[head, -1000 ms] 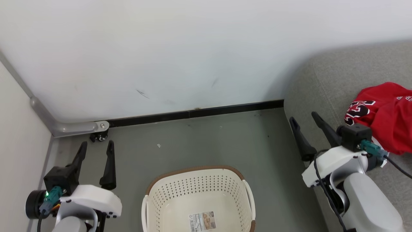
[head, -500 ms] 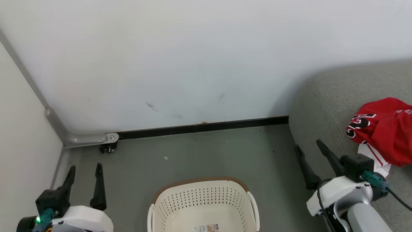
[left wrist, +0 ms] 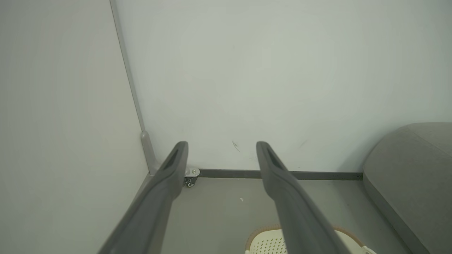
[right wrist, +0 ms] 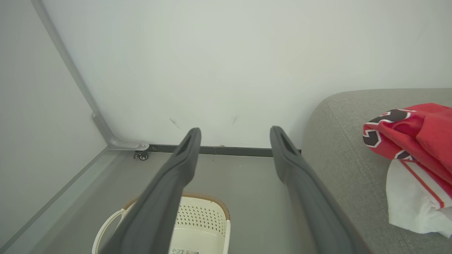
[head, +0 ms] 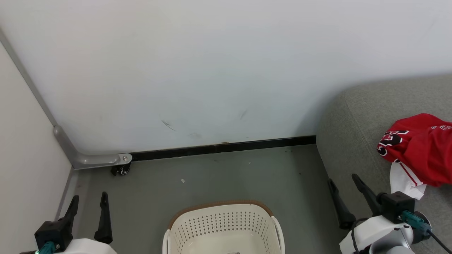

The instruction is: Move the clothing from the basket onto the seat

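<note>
Arms drawn back since a second ago | left arm point(head: 53, 233), right arm point(head: 379, 235): jaws spread wide | red "23" jersey point(head: 422, 150) heaped on grey sofa point(head: 353, 116) | laundry basket point(head: 219, 205) on floor point(head: 229, 174)

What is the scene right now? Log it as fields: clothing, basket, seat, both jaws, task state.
clothing: red, bunched, lying on the seat, white lining showing
basket: on the floor, left of the seat; no clothing in the part seen
seat: grey, carries the clothing
left jaws: open, empty, left of the basket
right jaws: open, empty, by the seat's near edge
task state: looks done, as far as the basket shows
</note>
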Motion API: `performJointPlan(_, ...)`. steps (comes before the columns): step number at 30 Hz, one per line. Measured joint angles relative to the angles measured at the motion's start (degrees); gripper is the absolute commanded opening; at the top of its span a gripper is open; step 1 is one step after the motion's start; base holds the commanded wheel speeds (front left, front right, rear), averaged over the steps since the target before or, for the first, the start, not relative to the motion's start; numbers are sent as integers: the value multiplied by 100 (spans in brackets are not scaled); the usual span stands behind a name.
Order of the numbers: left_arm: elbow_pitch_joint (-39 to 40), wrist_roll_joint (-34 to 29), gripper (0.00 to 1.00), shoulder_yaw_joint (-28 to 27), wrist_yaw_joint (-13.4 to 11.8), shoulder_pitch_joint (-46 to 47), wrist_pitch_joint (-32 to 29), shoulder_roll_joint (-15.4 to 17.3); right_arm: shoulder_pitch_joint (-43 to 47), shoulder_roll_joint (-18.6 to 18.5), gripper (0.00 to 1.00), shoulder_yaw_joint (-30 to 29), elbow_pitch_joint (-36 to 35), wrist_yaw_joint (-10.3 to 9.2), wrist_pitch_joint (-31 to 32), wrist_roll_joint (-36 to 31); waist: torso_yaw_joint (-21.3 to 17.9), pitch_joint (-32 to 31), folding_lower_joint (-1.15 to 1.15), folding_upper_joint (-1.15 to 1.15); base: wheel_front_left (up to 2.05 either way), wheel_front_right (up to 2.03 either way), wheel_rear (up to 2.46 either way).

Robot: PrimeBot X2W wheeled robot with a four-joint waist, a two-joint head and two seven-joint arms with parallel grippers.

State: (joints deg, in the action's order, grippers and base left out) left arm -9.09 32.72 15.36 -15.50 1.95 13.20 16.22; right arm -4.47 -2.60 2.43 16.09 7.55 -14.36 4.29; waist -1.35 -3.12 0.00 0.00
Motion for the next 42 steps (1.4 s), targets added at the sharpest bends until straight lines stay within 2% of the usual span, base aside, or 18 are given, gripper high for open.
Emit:
performJointPlan(35, 187, -9, 100, 1, -100, -148, -9, 145, 550, 13, 100, 55, -705, 0, 81, 224, 82, -19, 0, 0, 0, 0, 0)
performJointPlan(36, 176, -8, 0, 8, -99, -149, -9, 144, 555, 15, 0, 57, -700, 0, 81, 224, 88, -16, 0, 0, 0, 0, 0)
performJointPlan(42, -114, 45, 0, 130, -91, -383, -49, -205, 851, 92, 0, 98, -381, 0, 80, 244, 89, -15, 0, 0, 0, 0, 0)
